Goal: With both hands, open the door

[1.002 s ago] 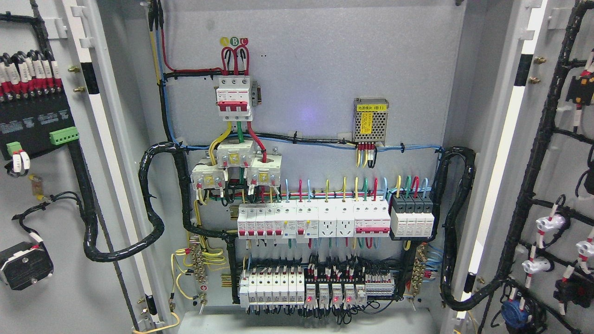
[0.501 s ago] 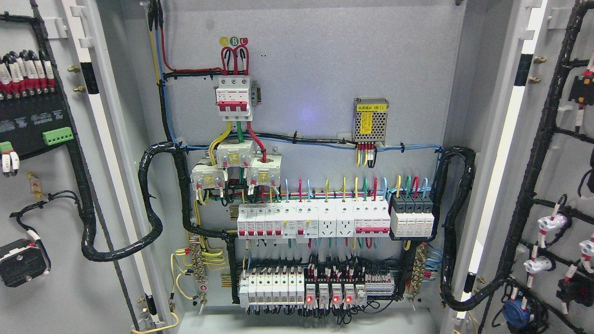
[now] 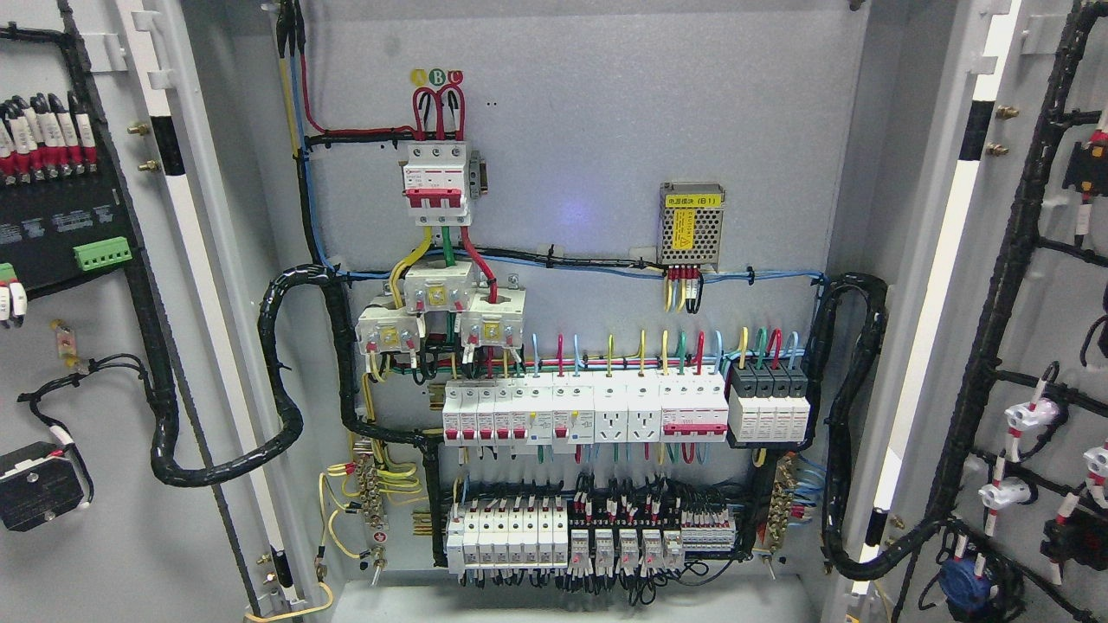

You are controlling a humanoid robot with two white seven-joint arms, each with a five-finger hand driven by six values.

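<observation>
The electrical cabinet stands wide open in the head view. Its left door (image 3: 95, 484) is swung out at the picture's left, showing its inner face with a black module (image 3: 61, 225) and a black cable loom (image 3: 164, 407). The right door (image 3: 1047, 346) is swung out at the right, with black wiring and white-and-red fittings (image 3: 1026, 420) on its inner face. Between the doors lies the back panel (image 3: 606, 121) with breakers and coloured wires. Neither of my hands or arms shows anywhere in the picture.
A red-and-white main breaker (image 3: 437, 183) sits at the panel's upper left, a mesh power supply (image 3: 691, 223) at the right. Rows of white breakers (image 3: 584, 414) and relays (image 3: 597, 541) fill the lower panel. Thick black cable looms (image 3: 853, 433) arc from panel to doors.
The left door's fittings have slid a little further left and the right door's slightly right, so both doors have swung wider. The red lights on the bottom relays, lit before, are now dark.
</observation>
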